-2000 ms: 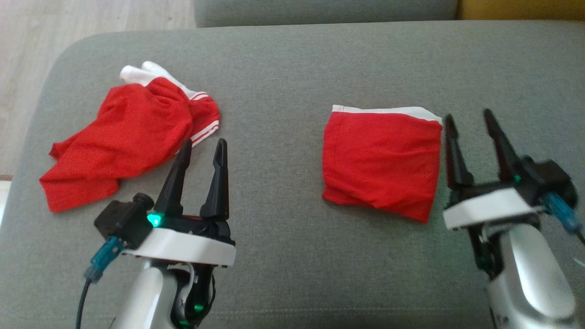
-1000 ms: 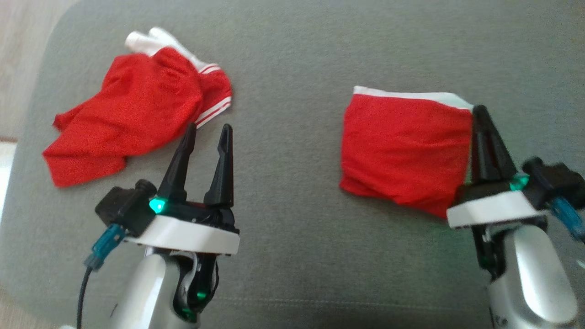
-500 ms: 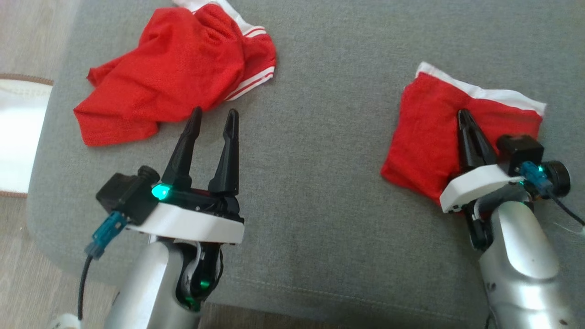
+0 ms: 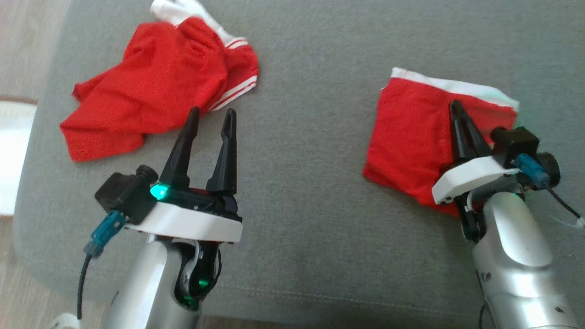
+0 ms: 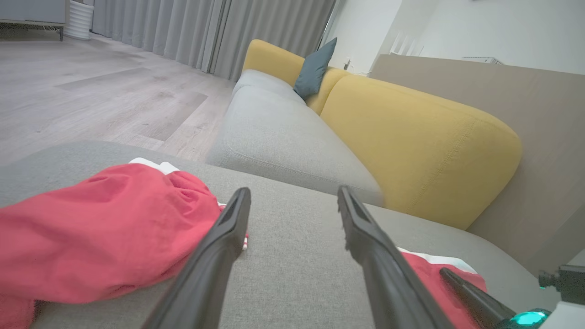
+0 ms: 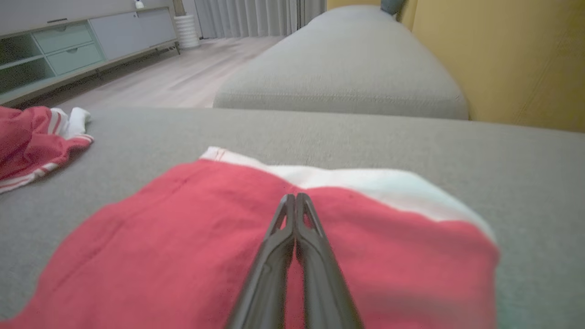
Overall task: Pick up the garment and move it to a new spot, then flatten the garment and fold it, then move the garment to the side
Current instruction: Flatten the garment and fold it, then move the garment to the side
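the right gripper (image 4: 452, 107) has its two fingers pressed together, nothing visibly caught between them. it lies over the folded red shorts (image 4: 411, 137), tips well inside the shorts' right edge and short of their white waistband (image 4: 438, 84). two seconds back those fingers stood spread just beside that right edge. a second back they had closed there, and since then they have come in over the cloth. whether the tips bear down on the fabric cannot be told.

the shorts sit as a neat rectangle, so the fold looks done, and this reads as patting them flat.

well left of the shorts, the left gripper (image 4: 212, 112) hangs with fingers spread and empty, as before. further left of the shorts lies a crumpled red garment (image 4: 151, 87), just past those fingertips. everything rests on the grey cushion (image 4: 320, 192). the camera has swung too, so the shorts' apparent shift proves little.
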